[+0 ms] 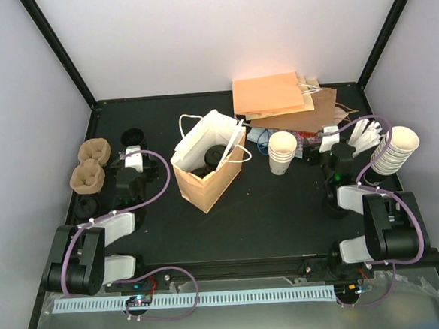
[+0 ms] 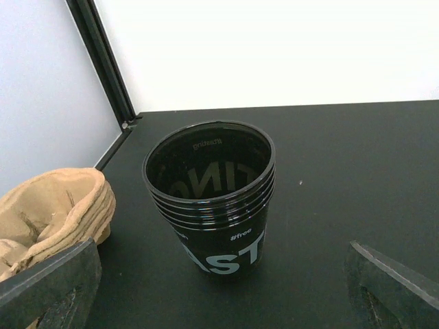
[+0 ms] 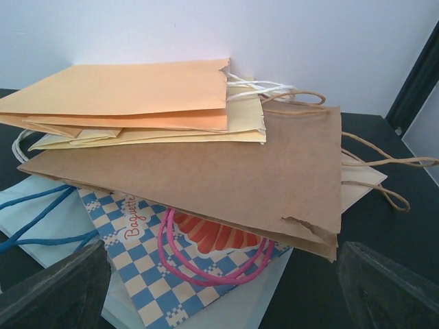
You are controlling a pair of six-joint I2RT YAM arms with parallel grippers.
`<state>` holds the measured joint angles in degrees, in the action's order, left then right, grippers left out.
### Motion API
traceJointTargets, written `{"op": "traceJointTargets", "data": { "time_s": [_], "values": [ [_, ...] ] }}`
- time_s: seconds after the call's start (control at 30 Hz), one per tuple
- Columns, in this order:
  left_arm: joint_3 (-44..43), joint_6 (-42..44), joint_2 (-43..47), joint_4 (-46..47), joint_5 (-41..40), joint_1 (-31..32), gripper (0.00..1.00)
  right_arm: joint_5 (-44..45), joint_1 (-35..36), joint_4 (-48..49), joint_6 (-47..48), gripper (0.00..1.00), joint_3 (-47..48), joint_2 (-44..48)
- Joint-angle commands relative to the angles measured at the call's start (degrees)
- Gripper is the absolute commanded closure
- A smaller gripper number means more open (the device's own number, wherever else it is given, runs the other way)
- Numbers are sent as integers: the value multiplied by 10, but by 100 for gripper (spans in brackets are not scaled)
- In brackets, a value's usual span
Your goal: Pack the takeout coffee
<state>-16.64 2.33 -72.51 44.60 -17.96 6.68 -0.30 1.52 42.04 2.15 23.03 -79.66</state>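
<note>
An open brown-and-white paper bag (image 1: pixel 206 182) stands mid-table. Dark round lids (image 1: pixel 208 160) show inside it; I take them for the takeout coffee, with the cup bodies hidden by the bag walls. My left gripper (image 1: pixel 132 148) is open and empty, just short of a stack of black plastic cups (image 1: pixel 132 135). In the left wrist view that stack (image 2: pixel 212 199) stands between and beyond my fingers (image 2: pixel 51 281), untouched. My right gripper (image 1: pixel 324 136) is open and empty, facing a pile of flat paper bags (image 3: pixel 206 157).
A stack of brown pulp two-cup carrier trays (image 1: pixel 90 164) sits at the far left, also in the left wrist view (image 2: pixel 55 209). Stacks of lidless white cups stand at centre right (image 1: pixel 282 153) and far right (image 1: pixel 393 151). The flat bags (image 1: pixel 279 96) lie at the back.
</note>
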Motion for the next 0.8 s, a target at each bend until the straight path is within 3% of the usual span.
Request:
{"op": "traceJointTargets", "data": {
  "time_s": [0.0,0.77],
  "values": [
    [-8,9,-5,57,10,-6,1,-6,-2,46,-6,7,-7,7],
    [-30,-7,-52,49,40,-26,1,-64,-29,59,-18,4,-15,8]
  ]
}}
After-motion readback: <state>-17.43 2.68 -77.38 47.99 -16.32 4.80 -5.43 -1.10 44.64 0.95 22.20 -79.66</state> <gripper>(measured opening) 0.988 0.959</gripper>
